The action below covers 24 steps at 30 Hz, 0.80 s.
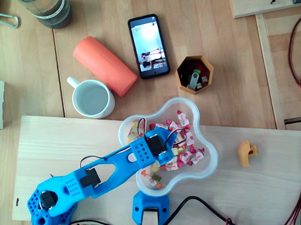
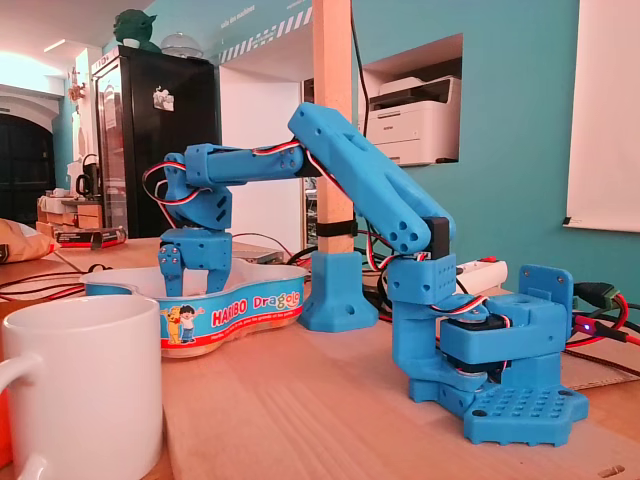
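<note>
A translucent lobed bowl [image 1: 204,168] holds several pink-and-white wrapped sweets [image 1: 184,155]; in the fixed view it is the "Haribo" tub [image 2: 240,305]. My blue arm reaches from its base [image 1: 52,200] at the lower left across to the bowl. The gripper [image 1: 175,140] points down into the bowl's upper middle, nearly closed, fingertips among the sweets. From the side, the gripper [image 2: 197,283] dips behind the tub's rim with a gap between its fingers [image 2: 172,268]. Whether anything lies between the tips is hidden.
On the light board [image 1: 63,138] lie a small orange figure [image 1: 247,152] and a blue post mount [image 1: 150,206]. Behind it stand a white mug [image 1: 93,98], orange roll [image 1: 105,66], phone [image 1: 148,46], hexagonal cup [image 1: 194,74] and bottle [image 1: 42,3]. Cables [image 1: 299,60] run at the right.
</note>
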Tool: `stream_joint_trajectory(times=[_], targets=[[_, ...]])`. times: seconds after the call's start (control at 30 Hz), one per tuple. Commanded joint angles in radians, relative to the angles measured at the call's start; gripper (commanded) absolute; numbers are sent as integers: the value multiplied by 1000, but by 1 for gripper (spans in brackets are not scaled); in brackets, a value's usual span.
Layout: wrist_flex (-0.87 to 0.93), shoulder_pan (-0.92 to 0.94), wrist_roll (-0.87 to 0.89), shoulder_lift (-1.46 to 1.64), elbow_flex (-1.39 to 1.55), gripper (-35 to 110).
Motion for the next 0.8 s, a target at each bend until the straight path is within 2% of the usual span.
stream_joint_trajectory(times=[0.0, 0.43, 0.77], targets=[[15, 20, -6, 49, -15, -3], [17, 6, -5, 172, -8, -3], [121, 3, -5, 307, -11, -3]])
